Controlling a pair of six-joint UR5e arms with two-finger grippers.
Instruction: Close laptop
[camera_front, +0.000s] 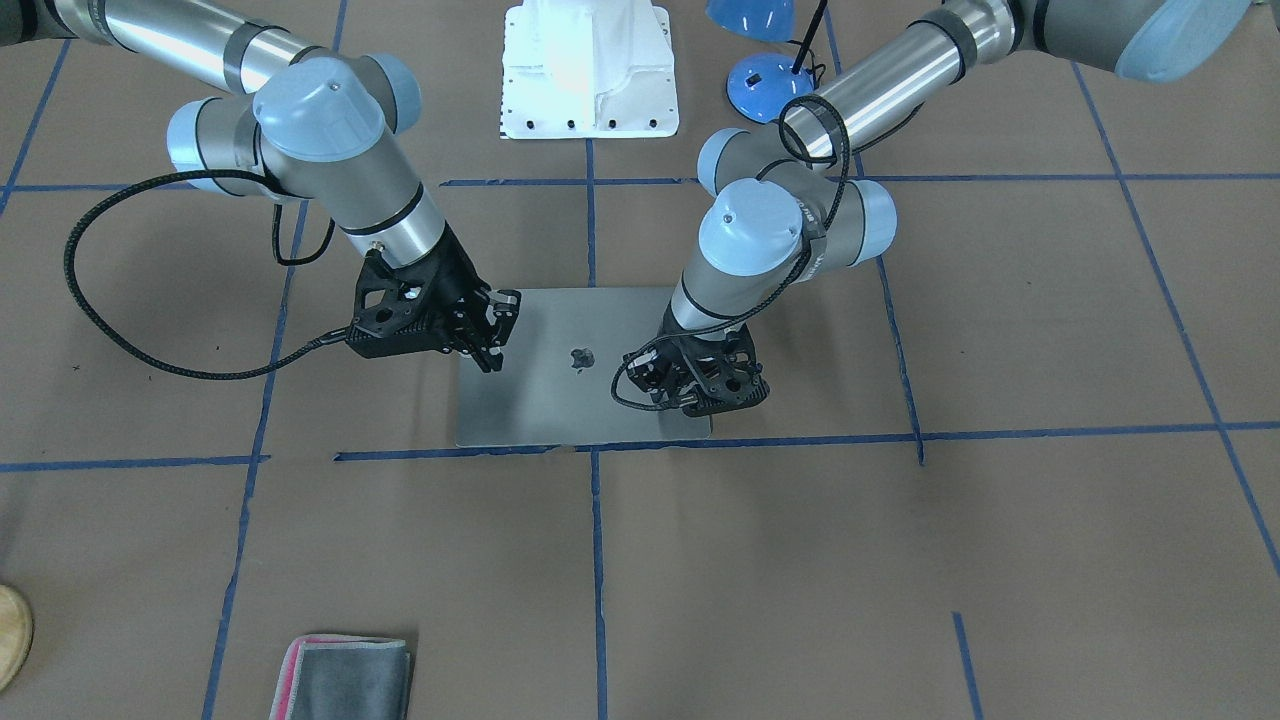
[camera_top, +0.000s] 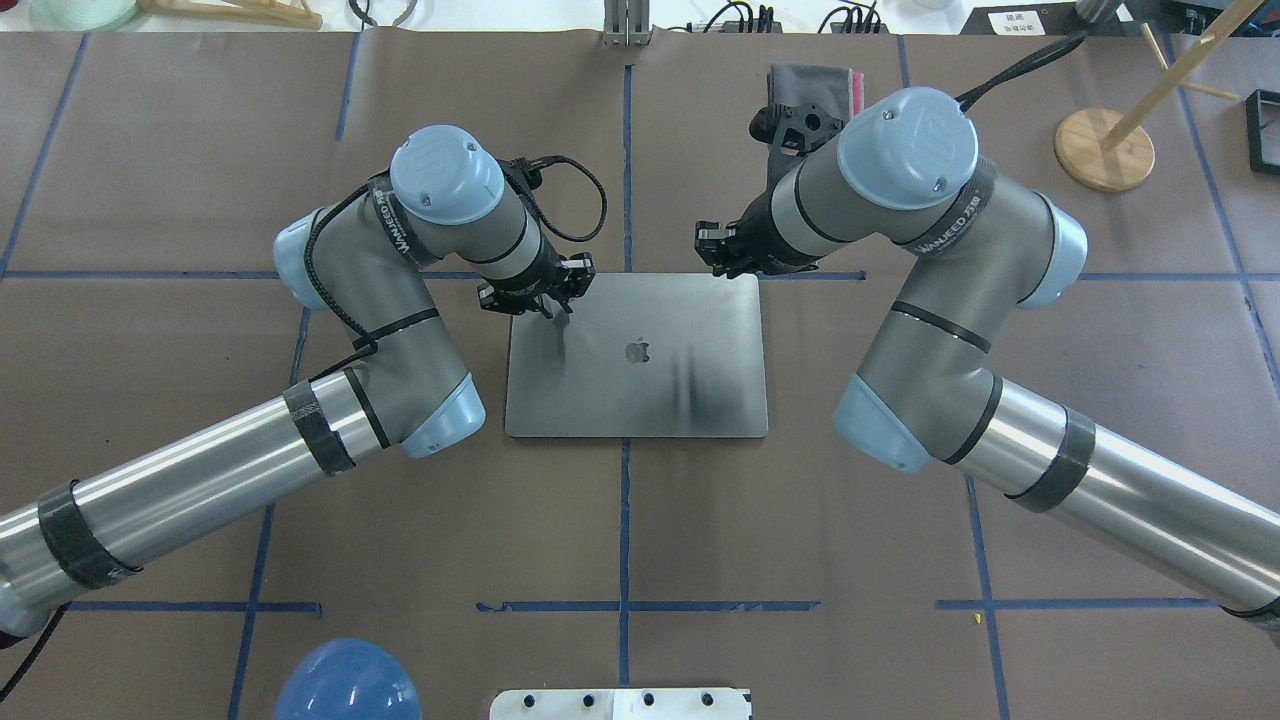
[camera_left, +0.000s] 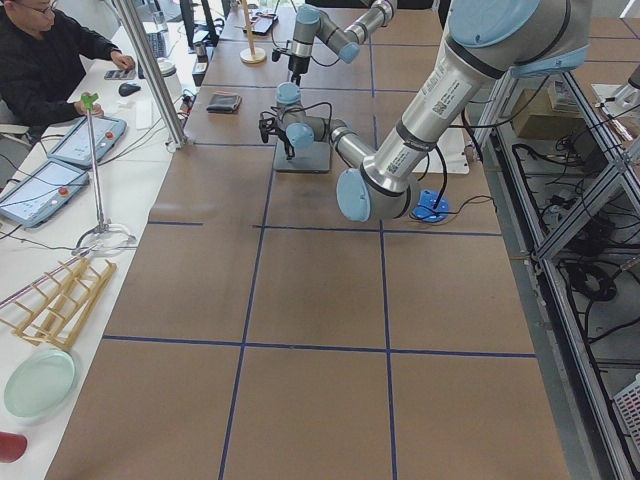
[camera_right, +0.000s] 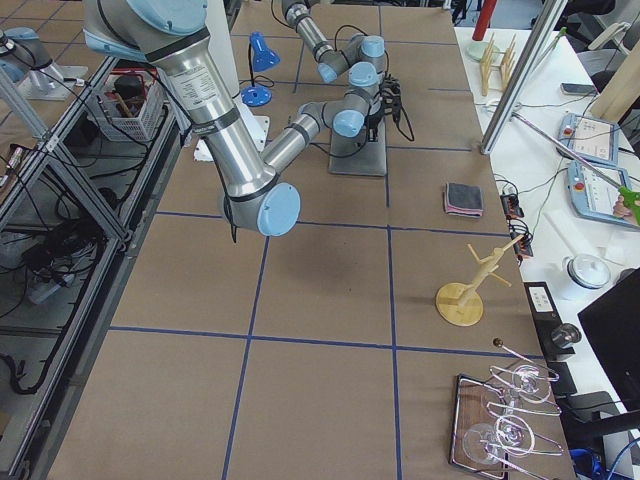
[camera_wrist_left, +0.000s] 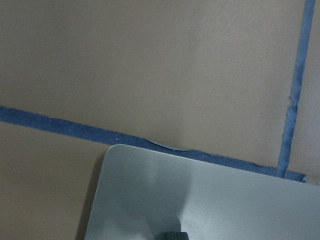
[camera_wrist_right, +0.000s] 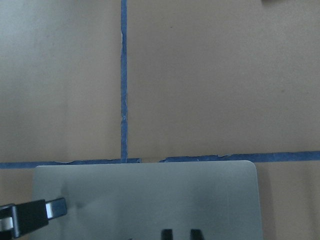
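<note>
The silver-grey laptop (camera_front: 560, 400) lies flat with its lid down and the apple logo facing up (camera_top: 640, 390). My left gripper (camera_top: 558, 318) is shut, with its tip down on the lid near the far left corner; it also shows in the front view (camera_front: 680, 395). The left wrist view shows the lid corner (camera_wrist_left: 210, 200). My right gripper (camera_top: 720, 258) hovers at the far right corner of the lid (camera_front: 495, 345), its tips nearly together. In the right wrist view its fingertips (camera_wrist_right: 167, 233) show over the lid (camera_wrist_right: 150, 200).
A folded grey-and-pink cloth (camera_front: 340, 675) lies beyond the laptop on the far side. A wooden stand (camera_top: 1105, 150) is at the far right. A blue lamp (camera_front: 760, 85) and the white robot base (camera_front: 590, 70) are on the near side.
</note>
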